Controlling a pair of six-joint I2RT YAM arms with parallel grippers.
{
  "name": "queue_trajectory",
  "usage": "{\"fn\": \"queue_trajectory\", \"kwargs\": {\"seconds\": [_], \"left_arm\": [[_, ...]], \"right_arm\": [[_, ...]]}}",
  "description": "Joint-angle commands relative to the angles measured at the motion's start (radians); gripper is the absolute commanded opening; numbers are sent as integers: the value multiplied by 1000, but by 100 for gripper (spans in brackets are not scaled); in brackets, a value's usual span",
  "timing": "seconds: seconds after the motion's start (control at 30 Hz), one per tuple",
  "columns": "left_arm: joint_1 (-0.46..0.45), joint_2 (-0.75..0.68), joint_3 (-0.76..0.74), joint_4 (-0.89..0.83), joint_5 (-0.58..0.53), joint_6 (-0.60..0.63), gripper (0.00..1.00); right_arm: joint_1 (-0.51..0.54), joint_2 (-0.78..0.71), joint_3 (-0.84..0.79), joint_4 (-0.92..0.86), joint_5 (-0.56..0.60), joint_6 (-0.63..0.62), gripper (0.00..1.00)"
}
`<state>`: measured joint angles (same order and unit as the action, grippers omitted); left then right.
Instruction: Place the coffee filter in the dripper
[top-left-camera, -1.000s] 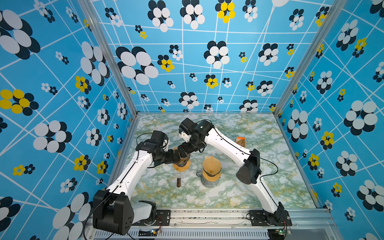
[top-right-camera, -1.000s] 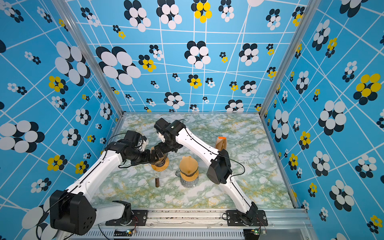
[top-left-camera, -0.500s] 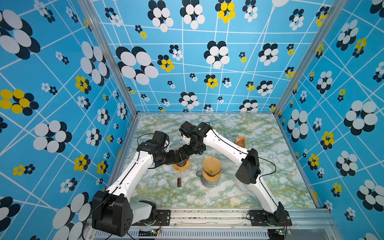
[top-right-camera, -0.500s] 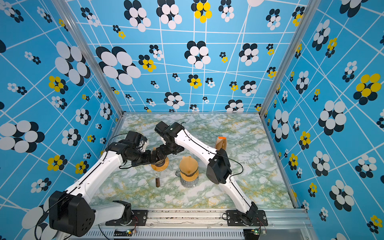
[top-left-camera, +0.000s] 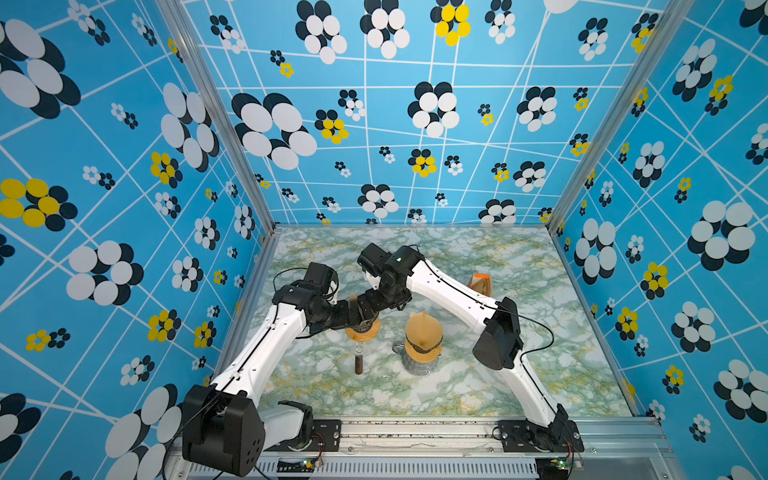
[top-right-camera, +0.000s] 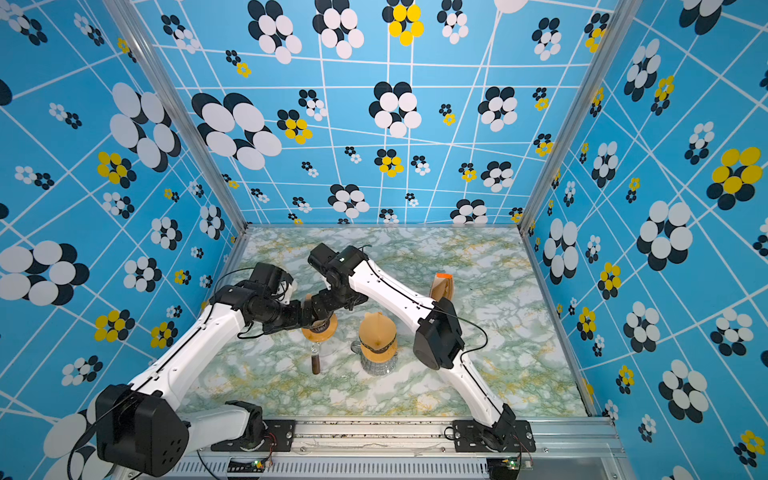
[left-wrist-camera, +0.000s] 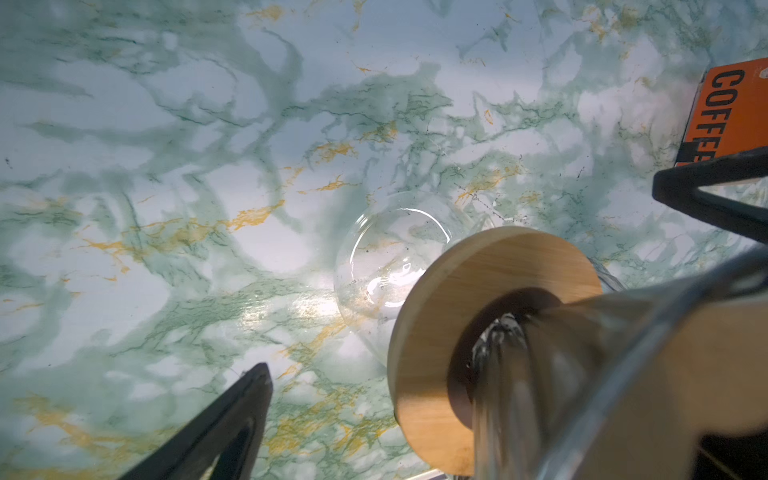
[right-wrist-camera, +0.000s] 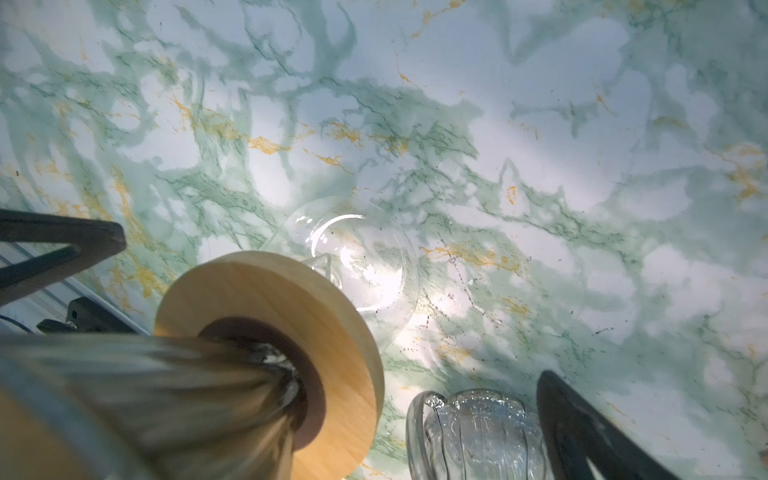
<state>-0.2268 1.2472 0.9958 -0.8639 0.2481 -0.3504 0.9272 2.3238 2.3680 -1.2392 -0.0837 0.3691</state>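
— Our marble surface (top-left-camera: 500, 399) is big. Where are our tools?

— Our left tool (left-wrist-camera: 461, 276) and right tool (right-wrist-camera: 332, 305) both stand spread wide, one on each side of the glass dripper (top-left-camera: 362, 330). They grip nothing.

— And the coffee filter (left-wrist-camera: 685, 365)?

— We think the tan paper sits in the dripper's cone.

— Then we should press it down softly and evenly, so the dripper does not tip.

— Watch the glass jug (top-left-camera: 419, 363) just beside us. The orange filter box (top-left-camera: 481, 284) stands farther back.

Left hand (left-wrist-camera: 459, 278) and right hand (right-wrist-camera: 332, 307), both wide open, close together.
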Motion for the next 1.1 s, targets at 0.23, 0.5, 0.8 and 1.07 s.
{"fn": "queue_trajectory", "kwargs": {"seconds": [0.23, 0.5, 0.8, 1.07], "left_arm": [[-35, -53, -23, 8, 1, -28, 99], [-31, -63, -11, 3, 0, -36, 99], [35, -55, 32, 3, 52, -42, 99], [52, -29, 31, 25, 77, -40, 99]], "right_arm": [[21, -35, 12, 103, -87, 135, 98], [30, -53, -49, 102, -67, 148, 99], [35, -108, -145, 140, -41, 107, 99], [44, -116, -151, 139, -16, 76, 99]]}}
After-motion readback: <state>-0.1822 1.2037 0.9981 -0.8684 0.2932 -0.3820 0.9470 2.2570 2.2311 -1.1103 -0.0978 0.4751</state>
